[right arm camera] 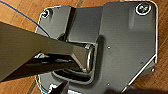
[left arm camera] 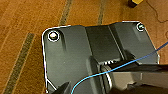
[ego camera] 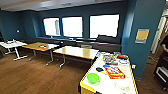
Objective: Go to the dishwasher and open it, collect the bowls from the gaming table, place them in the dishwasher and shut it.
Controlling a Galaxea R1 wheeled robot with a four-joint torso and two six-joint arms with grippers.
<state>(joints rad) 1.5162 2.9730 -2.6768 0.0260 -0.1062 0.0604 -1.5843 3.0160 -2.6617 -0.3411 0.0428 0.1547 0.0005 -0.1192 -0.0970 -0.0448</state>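
Observation:
The gaming table (ego camera: 85,87), with a glossy white top and yellow frame, stands at the lower right of the head view, close in front of me. A bright green bowl (ego camera: 93,78) sits on its near left part. A whitish round dish (ego camera: 122,85), possibly another bowl, lies at the near right. The dishwasher is out of view. Both wrist views look down past my own dark plate onto the brown wood floor (left arm camera: 20,37); I cannot tell how either gripper's fingers stand.
A colourful flat box (ego camera: 113,72), a small black item (ego camera: 99,69) and other clutter lie on the gaming table. Wooden tables (ego camera: 75,52) and a white table (ego camera: 11,44) stand under the windows. A person's arm (ego camera: 165,43) and a dark cart (ego camera: 162,72) are at the right edge.

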